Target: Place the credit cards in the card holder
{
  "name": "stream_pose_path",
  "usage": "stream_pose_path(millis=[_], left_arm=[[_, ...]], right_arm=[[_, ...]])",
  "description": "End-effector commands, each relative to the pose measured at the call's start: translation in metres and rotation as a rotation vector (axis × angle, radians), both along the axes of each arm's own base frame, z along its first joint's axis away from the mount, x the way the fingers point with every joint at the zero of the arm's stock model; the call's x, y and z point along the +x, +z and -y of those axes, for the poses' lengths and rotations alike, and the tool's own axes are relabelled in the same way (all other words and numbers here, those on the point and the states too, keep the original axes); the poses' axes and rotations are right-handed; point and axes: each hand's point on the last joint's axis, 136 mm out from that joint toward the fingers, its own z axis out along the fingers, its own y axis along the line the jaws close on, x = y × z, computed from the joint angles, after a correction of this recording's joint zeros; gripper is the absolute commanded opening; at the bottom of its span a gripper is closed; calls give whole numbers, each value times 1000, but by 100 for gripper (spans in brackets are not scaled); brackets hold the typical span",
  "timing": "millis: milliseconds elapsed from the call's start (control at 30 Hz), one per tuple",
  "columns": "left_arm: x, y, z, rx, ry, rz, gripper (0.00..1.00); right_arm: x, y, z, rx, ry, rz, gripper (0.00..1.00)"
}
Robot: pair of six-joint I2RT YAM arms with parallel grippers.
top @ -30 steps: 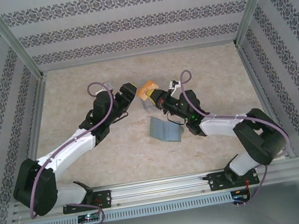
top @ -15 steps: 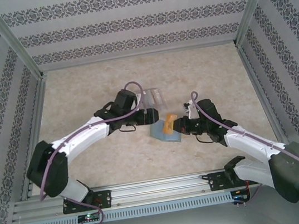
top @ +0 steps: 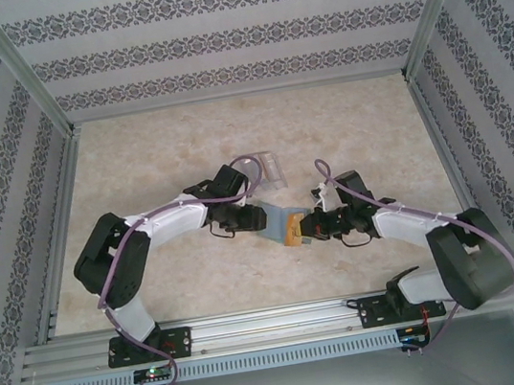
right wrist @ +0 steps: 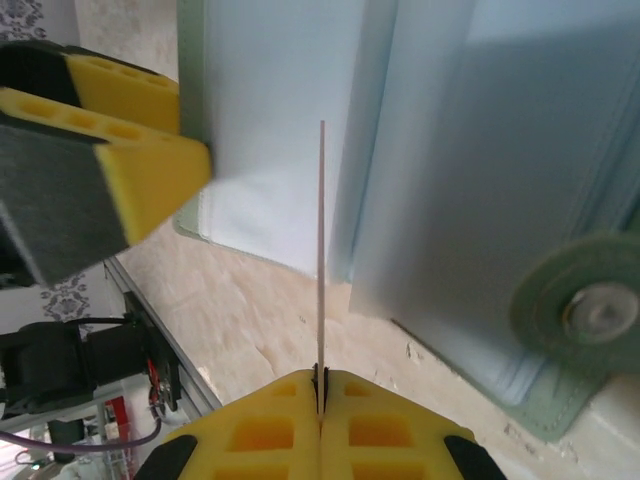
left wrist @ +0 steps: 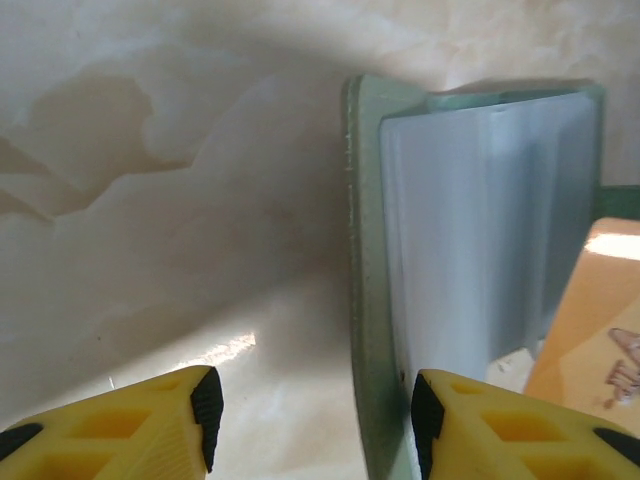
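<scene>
The card holder [top: 279, 220] is a sage-green wallet lying open at the table's middle, its pale blue lining [right wrist: 480, 170] facing up. My right gripper [right wrist: 320, 378] is shut on an orange credit card [top: 293, 230], seen edge-on as a thin line [right wrist: 321, 240] over the wallet's pockets. The same card shows at the right of the left wrist view [left wrist: 595, 310]. My left gripper [left wrist: 315, 415] is open and straddles the wallet's green edge [left wrist: 362, 300], which lies close to its right finger [left wrist: 480, 425]. A clear plastic piece stands behind the left arm.
The marble-patterned tabletop [top: 354, 129] is fenced by patterned walls and a metal rail [top: 276, 320] at the near edge. Both arms meet over the wallet, fingertips a few centimetres apart. The wallet's snap button [right wrist: 585, 305] sits at its right flap.
The left gripper has come down from the back onto the wallet's left edge and its jaws have narrowed. The right gripper carried the orange card from the back to the wallet's right side.
</scene>
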Motion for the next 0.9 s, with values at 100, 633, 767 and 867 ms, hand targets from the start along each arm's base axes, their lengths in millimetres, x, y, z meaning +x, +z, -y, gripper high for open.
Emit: stream_pose_path(millis=[100, 633, 767, 867], left_arm=[[5, -17, -9, 95, 0, -14, 42], [3, -26, -9, 113, -12, -47, 42], [4, -27, -8, 110, -8, -54, 41], [4, -27, -11, 126, -1, -49, 39]], right_arm=[[17, 12, -8, 76, 40, 34, 0], [31, -3, -7, 80, 24, -59, 0], [33, -11, -8, 77, 20, -96, 0], [33, -16, -10, 87, 21, -128, 0]])
